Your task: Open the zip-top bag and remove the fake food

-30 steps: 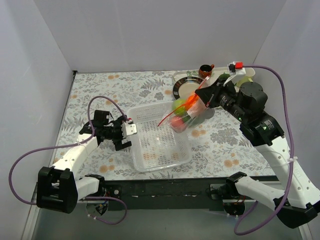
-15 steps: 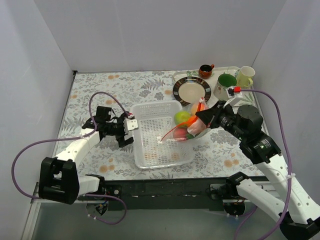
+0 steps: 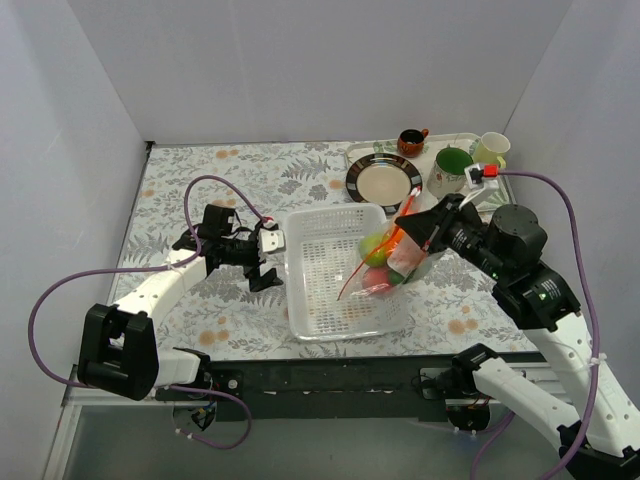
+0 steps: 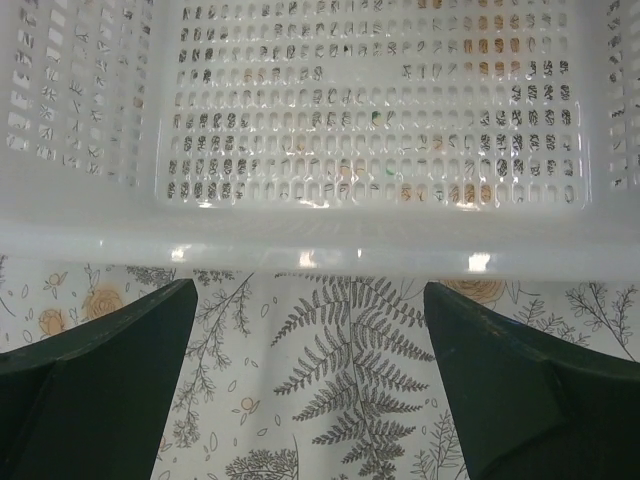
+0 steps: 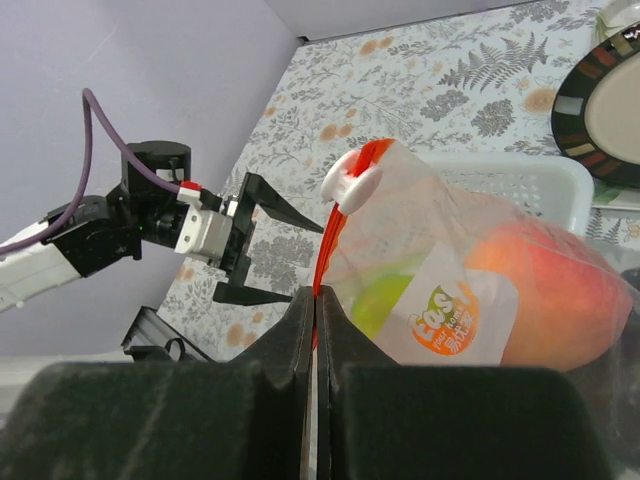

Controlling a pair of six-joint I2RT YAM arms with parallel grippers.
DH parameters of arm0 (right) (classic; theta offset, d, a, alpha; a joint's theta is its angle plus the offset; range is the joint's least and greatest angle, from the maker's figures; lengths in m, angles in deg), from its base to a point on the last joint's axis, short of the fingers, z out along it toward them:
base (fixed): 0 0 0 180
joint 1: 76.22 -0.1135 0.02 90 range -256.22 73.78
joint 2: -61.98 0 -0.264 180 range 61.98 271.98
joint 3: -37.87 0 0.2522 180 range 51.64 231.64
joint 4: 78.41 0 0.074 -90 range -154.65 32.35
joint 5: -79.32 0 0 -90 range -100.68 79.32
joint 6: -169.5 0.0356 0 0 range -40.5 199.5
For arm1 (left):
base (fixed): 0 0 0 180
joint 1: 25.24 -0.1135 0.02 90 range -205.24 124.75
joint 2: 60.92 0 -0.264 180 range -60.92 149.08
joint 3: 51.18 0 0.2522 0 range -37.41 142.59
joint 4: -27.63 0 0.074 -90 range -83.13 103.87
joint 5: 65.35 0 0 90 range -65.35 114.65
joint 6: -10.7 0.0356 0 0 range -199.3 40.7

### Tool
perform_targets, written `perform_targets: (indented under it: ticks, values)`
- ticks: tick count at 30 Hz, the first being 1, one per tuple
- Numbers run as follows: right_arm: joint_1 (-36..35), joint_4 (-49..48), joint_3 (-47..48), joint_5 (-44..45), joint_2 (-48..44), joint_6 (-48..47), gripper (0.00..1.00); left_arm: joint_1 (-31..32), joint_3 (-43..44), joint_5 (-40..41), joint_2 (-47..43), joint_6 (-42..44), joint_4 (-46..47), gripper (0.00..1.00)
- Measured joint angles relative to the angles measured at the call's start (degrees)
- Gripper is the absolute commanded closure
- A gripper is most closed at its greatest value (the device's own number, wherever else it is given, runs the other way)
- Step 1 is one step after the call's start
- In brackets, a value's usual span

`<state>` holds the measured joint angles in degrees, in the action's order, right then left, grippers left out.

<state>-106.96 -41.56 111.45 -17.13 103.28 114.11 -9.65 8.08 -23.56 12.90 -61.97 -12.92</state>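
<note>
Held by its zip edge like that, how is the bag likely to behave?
Probably floppy: the bag hangs creased from the right end effector, pinched at one edge. Likely end-heavy and prone to swing, since the fruit bunches away from the grip. The glossy film may slip.

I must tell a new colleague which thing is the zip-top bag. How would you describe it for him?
Find the white mesh basket in the middle of the floral table. Above its right side, the right gripper pinches a clear crinkly pouch: the zip-top bag. Unlike the opaque plate and mugs behind it, it shows bright fake food inside and has an orange-red zip strip.
</note>
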Motion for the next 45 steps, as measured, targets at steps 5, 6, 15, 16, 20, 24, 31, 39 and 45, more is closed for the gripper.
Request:
perform_targets:
  ticks: [5,6,15,16,20,24,31,39,45]
  values:
    - [0.0,-1.1,3.1,-2.9,4.5,0.2,0.99,0.1,0.0,1.7,-0.8,-2.4,-0.3,0.02]
    - [0.0,-1.2,3.7,-3.5,5.8,0.4,0.99,0.1,0.3,2.5,-1.1,-3.5,-0.4,0.02]
    - [-2.5,-6.6,15.4,-7.1,19.0,1.0,0.99,-6.9,13.6,9.9,-2.2,-26.2,4.3,0.02]
    - [-2.9,-8.2,16.7,-7.5,20.5,1.1,0.99,-9.4,16.0,10.7,-2.2,-30.1,5.6,0.02]
    - [-4.6,-14.6,20.0,-8.8,26.4,1.6,0.99,-22.8,24.4,12.3,-2.3,-47.0,9.5,0.02]
    - [-8.7,-18.5,24.6,-9.3,35.8,1.8,0.99,-33.1,25.0,9.7,-3.9,-57.6,9.3,0.02]
    - [-16.9,-20.0,40.6,-11.9,58.1,1.6,0.99,-39.1,21.5,5.1,-13.2,-64.7,8.9,0.02]
    - [-19.1,-21.2,55.1,-17.3,76.0,4.3,0.99,-58.8,25.9,-9.7,-13.8,-81.2,19.1,0.04]
    - [-19.5,-22.8,57.4,-18.9,83.2,6.7,0.99,-60.8,24.6,-27.1,-10.3,-77.3,20.2,0.02]
